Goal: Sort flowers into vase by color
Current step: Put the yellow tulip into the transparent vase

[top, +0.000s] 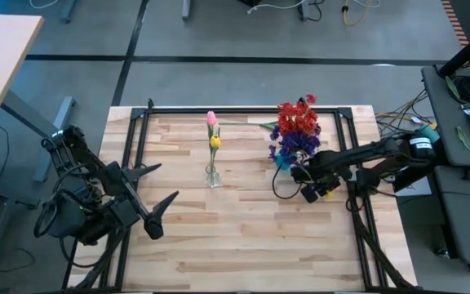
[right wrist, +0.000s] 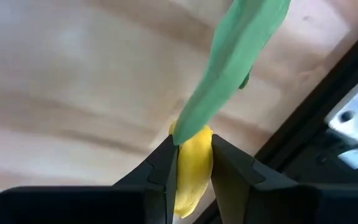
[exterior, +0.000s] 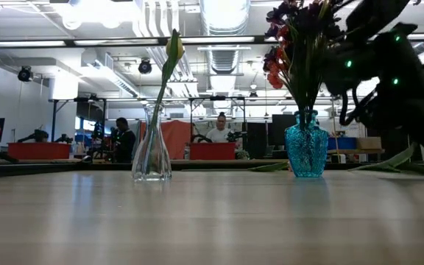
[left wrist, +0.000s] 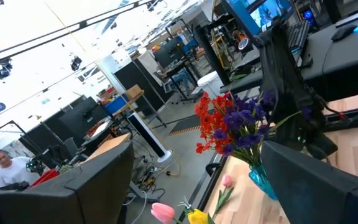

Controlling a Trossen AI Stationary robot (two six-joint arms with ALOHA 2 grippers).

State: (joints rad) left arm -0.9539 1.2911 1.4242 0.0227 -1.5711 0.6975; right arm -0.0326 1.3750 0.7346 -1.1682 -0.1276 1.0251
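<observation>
Right wrist view shows the right pincer (right wrist: 194, 171) clenched on a yellow tulip bud (right wrist: 191, 168) with green leaf, above the wooden surface (right wrist: 73, 81). Left pincer (top: 155, 200) waits spread wide at the surface's left side.

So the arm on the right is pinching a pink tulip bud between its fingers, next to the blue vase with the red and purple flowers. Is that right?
Nearly. The bud between the right gripper's fingers is a yellow tulip bud, not a pink one; the right wrist view shows it plainly. The rest holds: in the high view that gripper sits beside the blue vase holding the red and purple flowers.

Yellow tulip bud (right wrist: 193, 167) w/ green leaf, pinched btwn fingers.
</observation>
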